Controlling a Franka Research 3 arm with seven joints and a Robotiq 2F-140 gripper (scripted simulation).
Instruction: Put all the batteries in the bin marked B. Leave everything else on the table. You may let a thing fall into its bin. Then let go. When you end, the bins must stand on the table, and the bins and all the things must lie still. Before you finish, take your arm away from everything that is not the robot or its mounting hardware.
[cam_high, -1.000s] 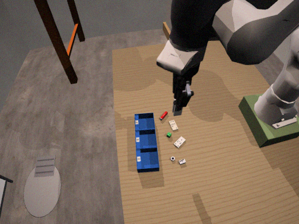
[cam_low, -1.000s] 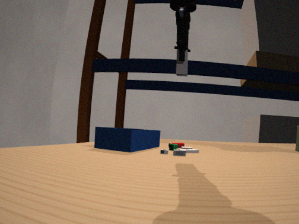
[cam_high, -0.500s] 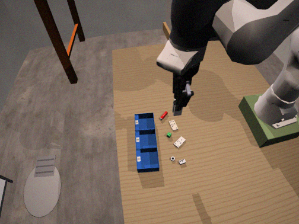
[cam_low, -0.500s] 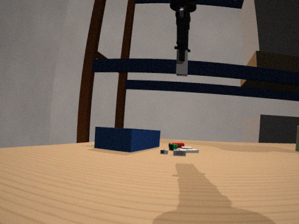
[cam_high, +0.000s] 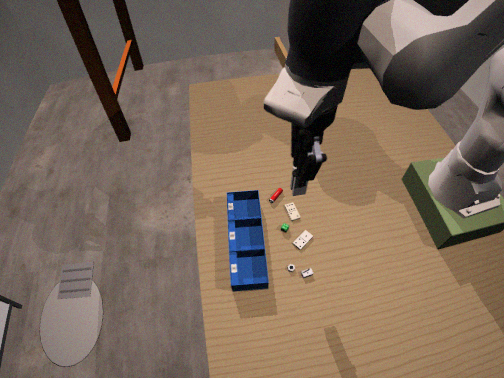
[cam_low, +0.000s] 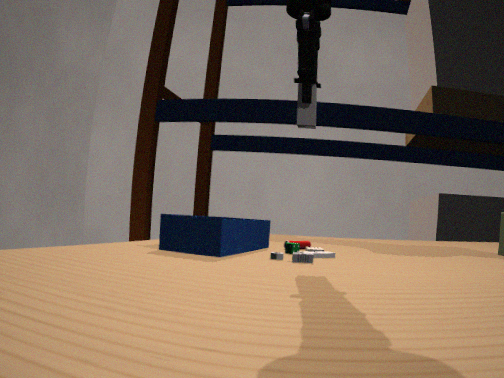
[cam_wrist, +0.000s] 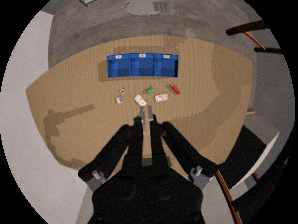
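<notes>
Gripper above table, fingers together, empty, near red battery; blue three-compartment bin left of scattered small pieces.

On the worktop lie two white dominoes, a green cube, a small grey nut and a small white block. A brown wooden frame stands on the grey floor beside it.
</notes>
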